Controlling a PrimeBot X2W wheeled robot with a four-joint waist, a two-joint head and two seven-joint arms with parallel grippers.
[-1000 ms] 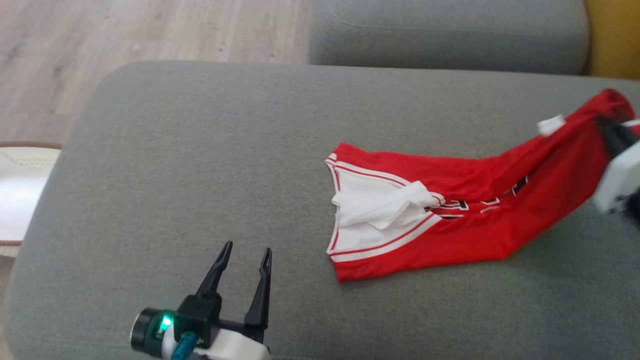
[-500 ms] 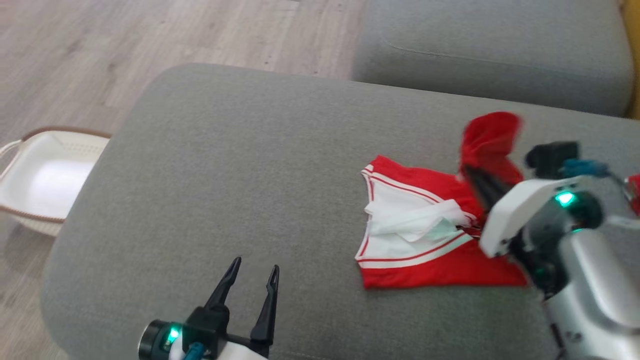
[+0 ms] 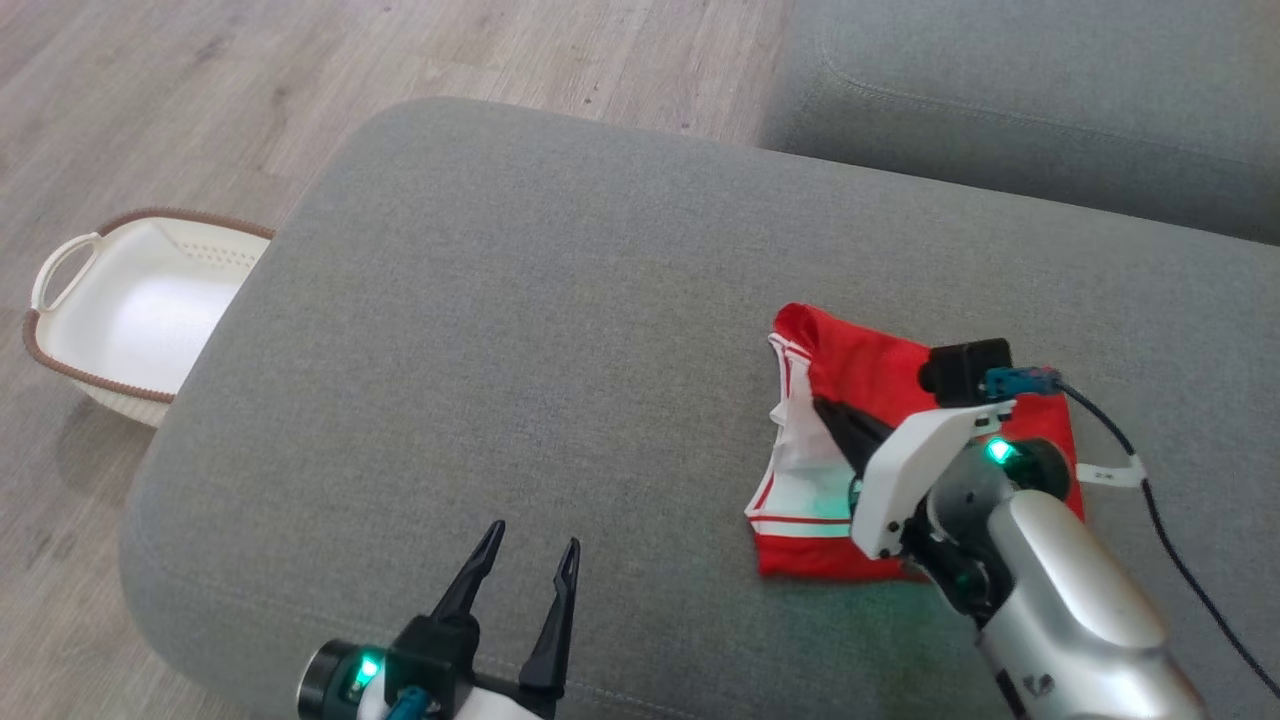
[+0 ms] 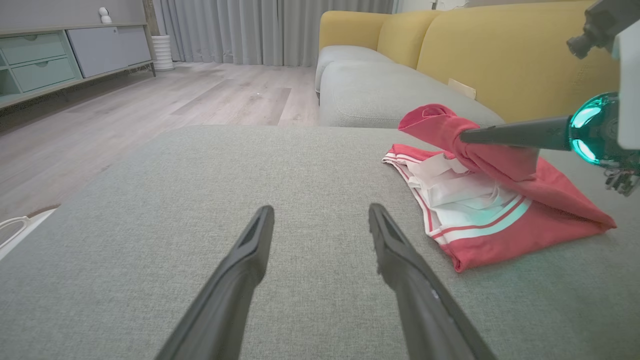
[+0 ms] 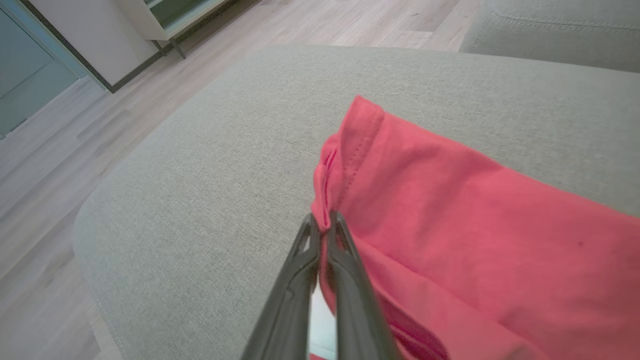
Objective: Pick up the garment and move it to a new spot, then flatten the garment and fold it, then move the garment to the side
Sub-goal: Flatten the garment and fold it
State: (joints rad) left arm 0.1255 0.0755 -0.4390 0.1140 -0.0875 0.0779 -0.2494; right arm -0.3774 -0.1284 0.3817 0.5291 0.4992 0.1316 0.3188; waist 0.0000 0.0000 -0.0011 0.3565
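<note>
The garment (image 3: 865, 365) lies on the right half of the grey cushion (image 3: 500, 300), well in from its left edge. It is red and doubled over on itself into a compact, roughly square bundle. Along the side that faces the middle of the cushion, white bands with thin red stripes run down its edge, and a crumpled patch of white fabric shows between the red layers. The small white tab (image 3: 1108, 470) at its right side is on the right tool's cable.

The right tool (image 3: 822, 407) is clenched on the garment. In the right wrist view its two dark fingers are pressed together on a stitched red hem (image 5: 360, 125) at the fold. From the left wrist view that pinched part (image 4: 440, 120) stands up as a loose red bunch, raised above the white patch. The rest of the cloth (image 4: 500, 235) rests flat on the cushion.

The left tool (image 3: 535, 537) hangs near the cushion's front edge, well apart from the garment. Its fingers are spread wide with nothing between them.

On the wooden floor (image 3: 150, 100), just beside the cushion's left edge, stands a white basket (image 3: 60, 355) with a brown rim.
</note>
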